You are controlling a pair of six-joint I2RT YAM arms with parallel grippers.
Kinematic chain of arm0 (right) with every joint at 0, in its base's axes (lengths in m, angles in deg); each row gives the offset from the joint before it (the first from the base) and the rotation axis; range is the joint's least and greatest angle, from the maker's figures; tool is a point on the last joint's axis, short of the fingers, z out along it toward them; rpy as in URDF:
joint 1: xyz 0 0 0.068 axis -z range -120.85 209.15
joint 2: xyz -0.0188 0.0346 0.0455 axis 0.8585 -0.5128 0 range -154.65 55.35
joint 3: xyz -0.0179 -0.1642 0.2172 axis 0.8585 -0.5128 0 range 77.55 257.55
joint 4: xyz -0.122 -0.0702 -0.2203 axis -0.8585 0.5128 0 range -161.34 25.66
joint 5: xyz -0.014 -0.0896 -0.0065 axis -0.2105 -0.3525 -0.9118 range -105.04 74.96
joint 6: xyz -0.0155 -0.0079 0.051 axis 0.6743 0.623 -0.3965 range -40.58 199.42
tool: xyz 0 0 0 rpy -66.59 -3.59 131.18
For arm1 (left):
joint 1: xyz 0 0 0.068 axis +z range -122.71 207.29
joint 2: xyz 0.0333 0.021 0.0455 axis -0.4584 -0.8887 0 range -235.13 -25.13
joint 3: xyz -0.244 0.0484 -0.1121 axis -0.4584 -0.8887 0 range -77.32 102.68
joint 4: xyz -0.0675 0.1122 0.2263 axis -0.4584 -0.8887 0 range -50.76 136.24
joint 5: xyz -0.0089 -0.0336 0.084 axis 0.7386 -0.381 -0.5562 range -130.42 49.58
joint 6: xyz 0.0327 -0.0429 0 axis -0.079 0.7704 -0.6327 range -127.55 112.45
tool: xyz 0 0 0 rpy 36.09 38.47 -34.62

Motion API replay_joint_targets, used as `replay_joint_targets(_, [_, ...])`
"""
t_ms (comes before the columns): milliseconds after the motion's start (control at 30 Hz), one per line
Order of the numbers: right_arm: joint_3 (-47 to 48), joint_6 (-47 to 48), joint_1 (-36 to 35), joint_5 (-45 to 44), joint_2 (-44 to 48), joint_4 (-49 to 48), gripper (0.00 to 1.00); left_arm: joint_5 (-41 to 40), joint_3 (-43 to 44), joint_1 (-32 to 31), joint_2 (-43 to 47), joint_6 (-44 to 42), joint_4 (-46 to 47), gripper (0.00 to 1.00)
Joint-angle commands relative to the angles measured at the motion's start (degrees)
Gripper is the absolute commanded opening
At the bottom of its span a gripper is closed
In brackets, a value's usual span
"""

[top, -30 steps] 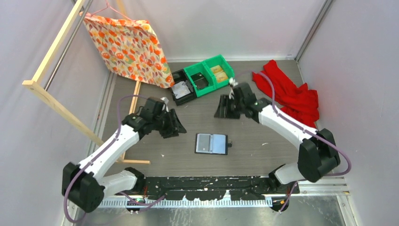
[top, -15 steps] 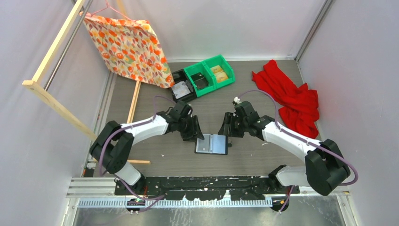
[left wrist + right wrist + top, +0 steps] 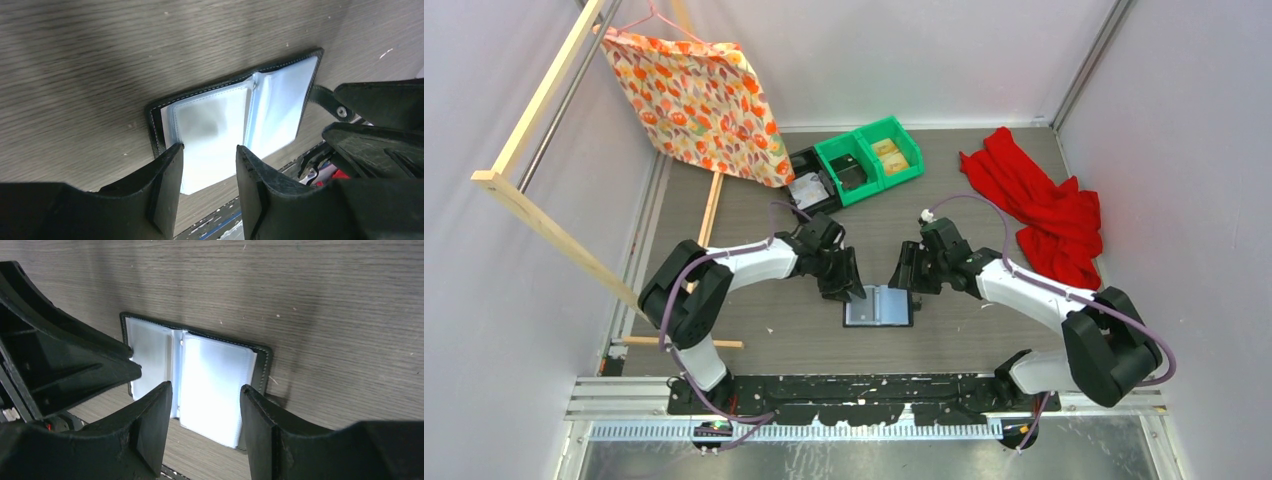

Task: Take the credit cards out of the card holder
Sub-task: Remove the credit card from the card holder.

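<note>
Black wallet (image 3: 879,306) lies spread open on the table (image 3: 964,340), mid-frame from above; left gripper (image 3: 207,152) and right gripper (image 3: 205,390) poise over its halves, both parted, holding nothing

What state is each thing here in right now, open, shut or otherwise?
Card holder: lying open, sleeves facing up.
Left fingers: open, empty, at the holder.
Right fingers: open, empty, at the holder.
Red cloth: crumpled.
Patterned cloth: hanging from a hanger.
</note>
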Motion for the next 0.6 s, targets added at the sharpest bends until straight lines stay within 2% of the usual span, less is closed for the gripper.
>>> replay_joint_targets(0, [-0.4,-0.1,-0.2,-1.9,-1.1,-2.6,0.57,1.8,2.3,-1.5,-1.8,-1.0,1.6,0.45])
replay_joint_targets(100, [-1.5,-0.5,-0.2,-1.9,-1.4,-3.5,0.57,2.9,3.2,-2.1,-1.8,-0.7,2.6,0.45])
replay_joint_targets(267, [-2.8,-0.8,-0.2,-2.2,-2.7,-4.4,0.57,9.3,3.2,-2.5,-2.9,2.2,9.9,0.45])
replay_joint_targets(433, [-3.9,-1.3,-0.1,-2.4,-2.4,-4.8,0.57,12.5,4.3,-2.9,-4.4,4.5,14.3,0.45])
replay_joint_targets(567, [-4.2,-1.4,-0.2,-2.9,-0.5,-3.8,0.57,11.6,5.6,-3.1,-3.5,4.1,12.9,0.42])
